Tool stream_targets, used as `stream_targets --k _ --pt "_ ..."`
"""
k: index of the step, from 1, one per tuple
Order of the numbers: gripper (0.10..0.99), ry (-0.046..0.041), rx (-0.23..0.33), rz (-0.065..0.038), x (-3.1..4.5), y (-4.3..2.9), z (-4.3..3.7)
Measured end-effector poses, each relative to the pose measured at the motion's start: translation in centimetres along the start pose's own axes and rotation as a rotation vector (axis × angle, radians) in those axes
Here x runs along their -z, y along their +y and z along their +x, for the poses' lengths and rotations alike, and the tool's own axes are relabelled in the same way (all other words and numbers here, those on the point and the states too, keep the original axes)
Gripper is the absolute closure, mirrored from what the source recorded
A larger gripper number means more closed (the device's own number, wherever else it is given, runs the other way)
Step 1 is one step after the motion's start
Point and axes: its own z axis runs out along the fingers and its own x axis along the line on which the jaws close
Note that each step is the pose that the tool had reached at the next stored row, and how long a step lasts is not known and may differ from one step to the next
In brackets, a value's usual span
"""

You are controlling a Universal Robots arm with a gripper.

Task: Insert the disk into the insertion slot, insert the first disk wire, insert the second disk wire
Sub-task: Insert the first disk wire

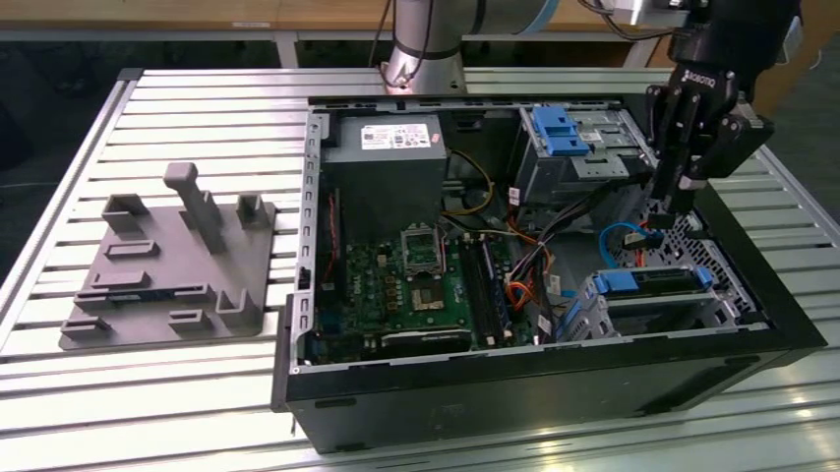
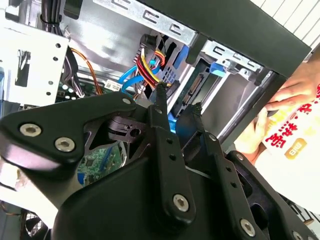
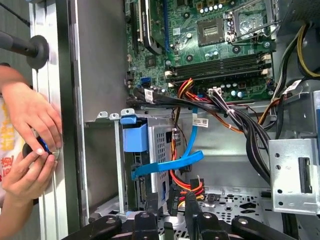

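Disk: seated in insertion slot, near gripper, apart. Grey body, bright blue carrier. Gripper opening and hold: half open, hold cannot tell.

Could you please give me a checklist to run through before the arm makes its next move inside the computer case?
1. Disk in the insertion slot: ok, it lies inside the bay.
2. Gripper free: cannot tell, fingers half open, whether anything is clamped between them is not clear.
3. Blue cable plugged into the disk: cannot tell, the joint is not visible.
4. Red-and-yellow wires clear of the fingertips: not ok, they lie right at them.
5. Person's hand away from the case: not ok, it is right at the outer wall.
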Motion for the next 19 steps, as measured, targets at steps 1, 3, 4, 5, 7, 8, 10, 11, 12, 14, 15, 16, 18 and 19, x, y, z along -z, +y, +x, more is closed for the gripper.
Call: stream_targets --k 1,3,4,5,7,8,10,11,12,14,15,16,18,19 --pt "0.737 0.0001 0.000 0.000 -0.11 0.00 -0.04" --pt "0.737 0.0006 0.000 0.000 -0.34 0.00 -0.14" --pt "0.737 0.0007 0.000 0.000 -0.46 0.00 -0.18" --pt "0.737 0.0008 0.000 0.000 -0.57 0.00 -0.23" --pt "0.737 0.0022 0.000 0.000 -0.77 0.00 -0.30" --pt "0.737 0.0031 0.000 0.000 -0.84 -0.01 -0.33" --pt "0.737 0.0043 0.000 0.000 -1.00 -0.02 -0.40" --pt "0.737 0.0045 0.000 0.000 -1.07 -0.04 -0.43" --pt "0.737 0.0048 0.000 0.000 -1.14 -0.05 -0.45" --pt "0.737 0.0051 0.000 0.001 -1.27 -0.07 -0.51" --pt "0.737 0.0053 0.000 0.000 -1.33 -0.07 -0.53" --pt "0.737 0.0056 0.000 0.000 -1.38 -0.07 -0.55" --pt "0.737 0.0060 0.000 0.001 -1.45 -0.07 -0.58" --pt "0.737 0.0061 0.000 0.001 -1.48 -0.08 -0.59"
